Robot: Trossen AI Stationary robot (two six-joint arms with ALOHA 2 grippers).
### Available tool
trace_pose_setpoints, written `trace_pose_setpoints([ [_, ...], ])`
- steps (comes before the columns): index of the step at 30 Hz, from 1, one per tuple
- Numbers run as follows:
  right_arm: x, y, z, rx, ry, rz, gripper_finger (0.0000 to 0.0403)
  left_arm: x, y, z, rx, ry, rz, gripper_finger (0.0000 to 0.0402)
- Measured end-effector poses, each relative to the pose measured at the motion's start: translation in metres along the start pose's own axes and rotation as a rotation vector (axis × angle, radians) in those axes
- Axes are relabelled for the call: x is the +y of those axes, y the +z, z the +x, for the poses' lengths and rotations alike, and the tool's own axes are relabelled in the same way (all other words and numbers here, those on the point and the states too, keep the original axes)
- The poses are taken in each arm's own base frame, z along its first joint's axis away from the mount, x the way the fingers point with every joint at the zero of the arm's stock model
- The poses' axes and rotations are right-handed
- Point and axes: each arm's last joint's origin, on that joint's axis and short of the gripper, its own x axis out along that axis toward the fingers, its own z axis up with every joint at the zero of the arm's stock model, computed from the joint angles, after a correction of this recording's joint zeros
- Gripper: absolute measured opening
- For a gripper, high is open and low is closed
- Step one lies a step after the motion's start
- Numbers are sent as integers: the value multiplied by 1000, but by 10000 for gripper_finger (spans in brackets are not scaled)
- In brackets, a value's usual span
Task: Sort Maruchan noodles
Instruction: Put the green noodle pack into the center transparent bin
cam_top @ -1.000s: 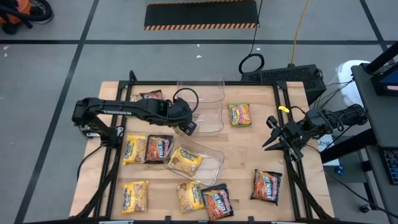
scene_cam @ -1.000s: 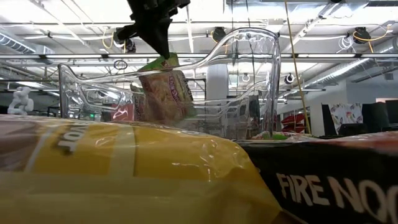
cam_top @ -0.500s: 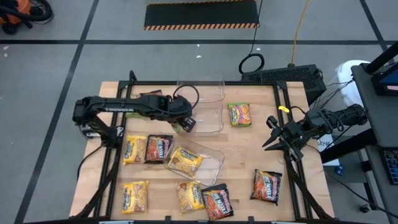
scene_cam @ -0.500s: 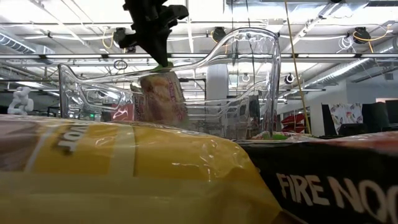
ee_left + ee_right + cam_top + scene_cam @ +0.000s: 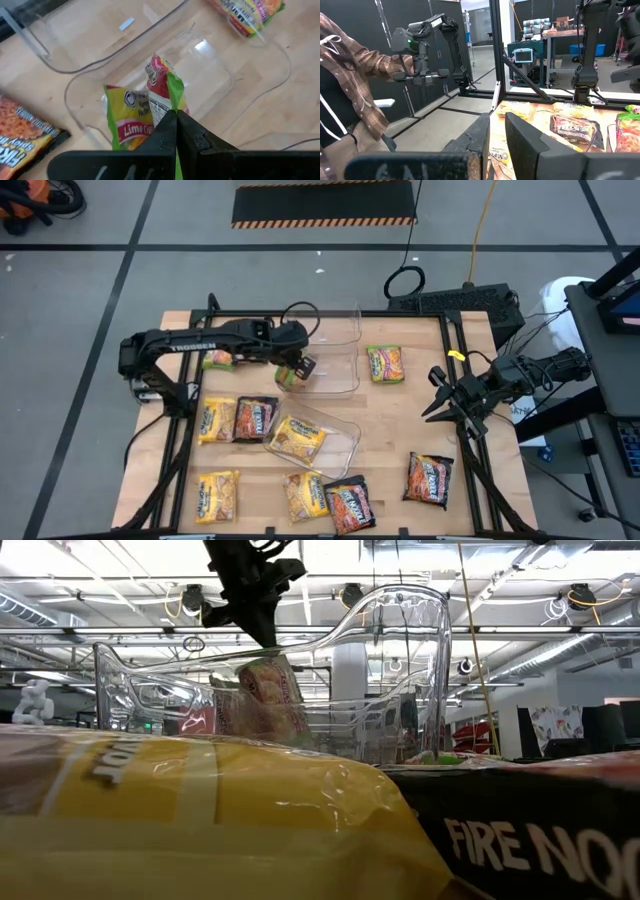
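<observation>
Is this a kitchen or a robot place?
Probably a robot lab or workshop, not a kitchen. Taped lines mark a grey concrete floor, cables trail beside the wooden table, and another robot arm on a stand shows in the room behind.

Counting from overhead: four yellow packets (image 5: pixel 216 420), three green-yellow packets (image 5: pixel 385 364), three dark packets (image 5: pixel 428 479). Ten Maruchan packs visible total, more maybe hidden under an arm. Also three clear bins (image 5: pixel 345 442).
</observation>
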Motion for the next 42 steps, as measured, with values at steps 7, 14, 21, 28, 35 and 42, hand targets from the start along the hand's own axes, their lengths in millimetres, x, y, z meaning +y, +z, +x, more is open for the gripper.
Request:
trace_pose_setpoints([
  [7,0,0,0,0,0,0,54,6,4,1,36,-45,4,0],
  [14,0,0,0,0,0,0,54,0,9,1,17,-155,45,0],
  [21,0,0,0,-1,0,-1,54,-2,11,10,33,-179,45,0],
  [28,0,0,0,1,-1,0,54,-4,8,19,96,-184,-14,0],
  [35,0,0,0,4,-1,1,54,-3,7,23,120,-163,-72,0],
  [42,0,0,0,5,-1,1,54,1,9,24,78,-95,-103,0],
])
